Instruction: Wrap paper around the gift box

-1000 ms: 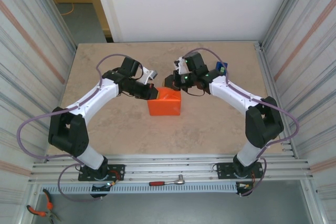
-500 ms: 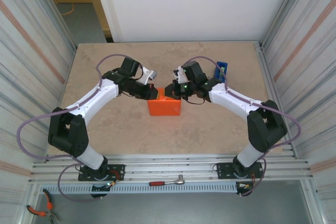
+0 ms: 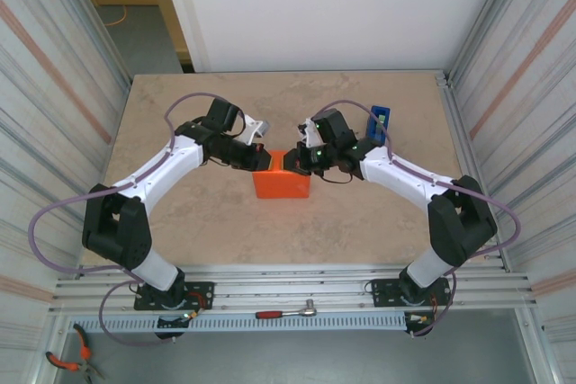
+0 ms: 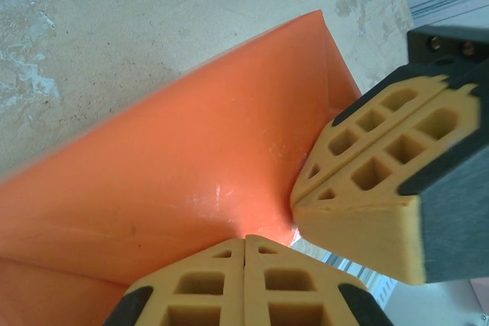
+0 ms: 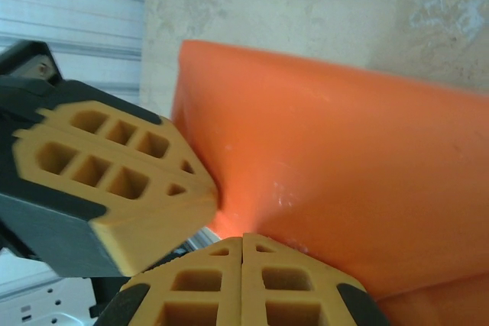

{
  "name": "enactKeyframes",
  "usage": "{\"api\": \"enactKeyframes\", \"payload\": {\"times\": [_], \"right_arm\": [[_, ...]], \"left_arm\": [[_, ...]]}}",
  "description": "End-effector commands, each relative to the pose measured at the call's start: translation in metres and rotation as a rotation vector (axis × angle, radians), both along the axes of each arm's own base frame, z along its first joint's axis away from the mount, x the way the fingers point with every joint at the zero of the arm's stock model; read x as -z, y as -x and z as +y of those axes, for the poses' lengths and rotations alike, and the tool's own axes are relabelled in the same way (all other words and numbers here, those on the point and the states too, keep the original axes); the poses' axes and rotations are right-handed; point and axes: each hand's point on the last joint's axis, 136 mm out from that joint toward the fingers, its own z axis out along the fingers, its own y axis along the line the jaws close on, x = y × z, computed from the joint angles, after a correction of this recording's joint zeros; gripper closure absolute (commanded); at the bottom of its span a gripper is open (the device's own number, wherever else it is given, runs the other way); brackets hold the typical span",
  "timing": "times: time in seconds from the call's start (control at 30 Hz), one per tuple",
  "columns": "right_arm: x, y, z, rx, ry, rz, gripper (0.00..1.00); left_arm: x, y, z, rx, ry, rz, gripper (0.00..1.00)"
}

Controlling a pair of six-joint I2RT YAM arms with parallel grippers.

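The orange paper [image 3: 282,184] is folded into a small parcel at mid-table, and the gift box is hidden inside it. My left gripper [image 3: 263,156] is shut, its tips pressed on the parcel's far left top edge. My right gripper [image 3: 291,161] is also shut and presses the same far edge from the right, almost touching the left one. In the left wrist view my shut fingertips [image 4: 244,240] rest on the paper [image 4: 191,166], with the right gripper's fingers [image 4: 374,188] beside them. The right wrist view mirrors this: my gripper [image 5: 242,238], the paper [image 5: 336,158], the left gripper's fingers [image 5: 114,181].
A blue tape dispenser [image 3: 380,120] stands at the back right, just behind the right arm. Corrugated walls close both sides of the table. A ratchet tool [image 3: 286,313] lies on the front rail and pliers [image 3: 67,361] lie at the bottom left.
My right gripper has moved down a little onto the parcel's far edge, meeting the left gripper. The left arm has stayed still.
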Motion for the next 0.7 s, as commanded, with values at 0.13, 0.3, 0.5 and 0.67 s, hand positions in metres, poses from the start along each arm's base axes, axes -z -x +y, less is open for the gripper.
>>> {"api": "enactKeyframes", "payload": {"times": [0.13,0.3,0.5,0.67], "right_arm": [[0.017,0.006,-0.012,0.005,0.051,0.014,1.00],[0.023,0.003,-0.020,0.020,0.060,0.022,1.00],[0.024,0.002,-0.021,0.021,0.058,0.026,1.00],[0.026,0.003,-0.021,0.022,0.061,0.028,1.00]], "left_arm": [[-0.026,-0.006,0.002,0.009,0.026,-0.059,0.98],[-0.058,-0.014,0.001,0.026,0.057,-0.138,0.93],[-0.057,-0.012,-0.001,0.082,0.033,-0.167,0.94],[-0.047,-0.007,-0.006,0.123,0.009,-0.168,0.94]]}}
